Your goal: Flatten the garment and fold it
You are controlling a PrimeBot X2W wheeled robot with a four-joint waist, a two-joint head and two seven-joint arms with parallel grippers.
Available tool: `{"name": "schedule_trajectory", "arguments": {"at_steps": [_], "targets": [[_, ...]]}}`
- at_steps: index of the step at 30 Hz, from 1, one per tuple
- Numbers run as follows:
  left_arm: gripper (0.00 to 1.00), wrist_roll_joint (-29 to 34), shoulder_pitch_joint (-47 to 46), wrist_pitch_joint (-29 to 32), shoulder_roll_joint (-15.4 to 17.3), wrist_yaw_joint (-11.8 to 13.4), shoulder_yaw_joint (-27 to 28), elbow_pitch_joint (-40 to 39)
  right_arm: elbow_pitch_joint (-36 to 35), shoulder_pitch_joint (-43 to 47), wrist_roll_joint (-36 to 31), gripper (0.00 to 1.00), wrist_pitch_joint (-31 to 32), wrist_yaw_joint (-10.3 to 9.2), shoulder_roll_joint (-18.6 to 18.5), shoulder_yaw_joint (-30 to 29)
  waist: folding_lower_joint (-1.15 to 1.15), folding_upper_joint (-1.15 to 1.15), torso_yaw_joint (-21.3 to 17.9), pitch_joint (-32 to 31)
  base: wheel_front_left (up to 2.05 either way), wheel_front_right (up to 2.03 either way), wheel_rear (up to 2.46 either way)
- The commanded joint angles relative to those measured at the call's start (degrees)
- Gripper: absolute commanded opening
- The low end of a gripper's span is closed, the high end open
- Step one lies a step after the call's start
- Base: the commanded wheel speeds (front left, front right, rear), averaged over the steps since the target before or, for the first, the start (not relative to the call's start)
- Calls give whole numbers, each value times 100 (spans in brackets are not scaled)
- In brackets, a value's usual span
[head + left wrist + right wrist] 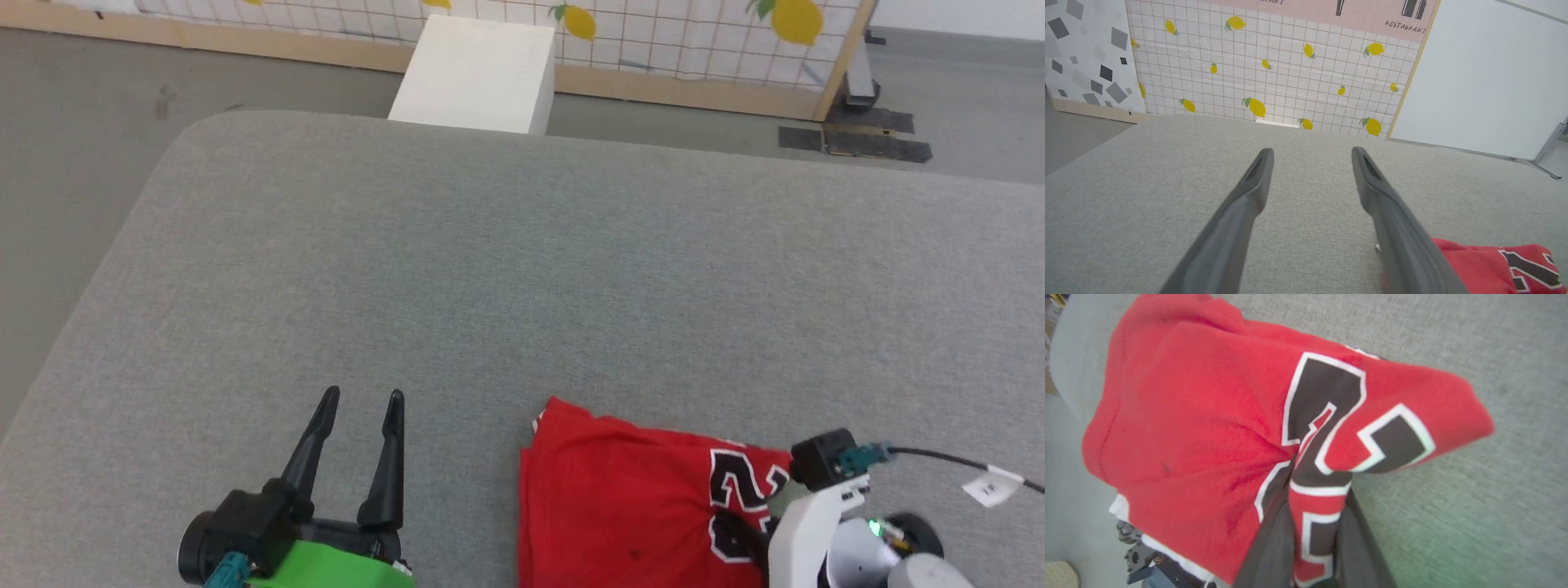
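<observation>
We work on a broad grey padded surface [522, 269]. Most of it lies bare, which we judge leaves room to spread the cloth. The garment [620, 498] sits folded in layers at the surface's near edge, right of the middle, red, with part of its black, white-outlined number [1327, 400] facing up. It is mostly smooth, so we take the flattening to be already done. Our right gripper [1316, 490] has its fingers drawn narrow on a raised fold [1316, 522] running through the number, with cloth squeezed between them. We read this as a pinch for lifting or dragging the cloth toward the open middle. Our left gripper [363, 398] hovers over bare surface left of the garment, apart from it. Its fingers are spread wide with nothing between them, probably ready for a second hold.

Much is hidden. The head view cuts the garment off at its bottom, and the right wrist [816, 506] covers part of the number. In the right wrist view the cloth seems to spill past the near edge, though how far we cannot tell. A strip of white [1120, 506] peeks from under the red, and we cannot say whether it is sleeve or hem. The right fingertips are buried in the fold, so the depth of the bite is unclear.
</observation>
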Motion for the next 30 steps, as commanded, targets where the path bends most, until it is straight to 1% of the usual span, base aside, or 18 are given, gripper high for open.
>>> {"name": "schedule_trajectory", "arguments": {"at_steps": [1, 4, 7, 8, 12, 15, 18, 20, 23, 26, 30], "targets": [[100, -34, -118, -26, -17, -38, -16, 14, 13, -207, -273, 0, -38, -15, -229, 67, 0, 0, -259, -15, 0, 0, 0], [100, -120, -178, -26, -17, -38, -75, 50, -172, -614, -865, 0, -9, -15, -715, 363, 0, 0, -653, 59, 0, 0, 0], [100, -176, -270, -26, -17, -38, -151, 63, -358, -1044, -1267, 0, 95, -15, -1207, 606, 0, 0, -1077, 223, 0, 0, 0], [100, -184, -322, -26, -18, -38, -185, 69, -414, -1210, -1407, 0, 139, -15, -1421, 692, 0, 0, -1235, 306, 0, 0, 0], [100, -185, -606, -26, -18, -38, -338, 95, -496, -1697, -1764, 0, 224, -15, -2226, 866, 0, 0, -1643, 640, 0, 0, 0], [100, -150, -849, -26, -18, -38, -442, 114, -413, -1931, -1841, 0, 179, -15, -2756, 846, 0, 0, -1823, 909, 0, 0, 0], [100, -82, -1125, -26, -18, -38, -586, 154, -190, -2098, -1823, 0, 9, -15, -3313, 797, 0, 0, -1901, 1235, 0, 0, 0], [100, -45, -1304, -26, -17, -38, -646, 154, 21, -2156, -1798, 0, -183, -15, -3617, 753, 0, 0, -1897, 1452, 0, 0, 0], [100, -30, -1558, -26, 13, -38, -743, 148, 502, -2216, -1745, 0, -521, -15, -3973, 660, 0, 0, -1830, 1762, 0, 0, 0], [100, -39, -1744, -26, 61, -38, -841, 159, 1005, -2240, -1737, 0, -865, -15, -4117, 445, 0, 0, -1727, 2007, 0, 0, 0], [100, -54, -1920, -26, 96, -38, -895, 159, 1713, -2311, -1849, 0, -1326, -15, -4140, -3, 0, 0, -1572, 2271, 0, 0, 0]]}}
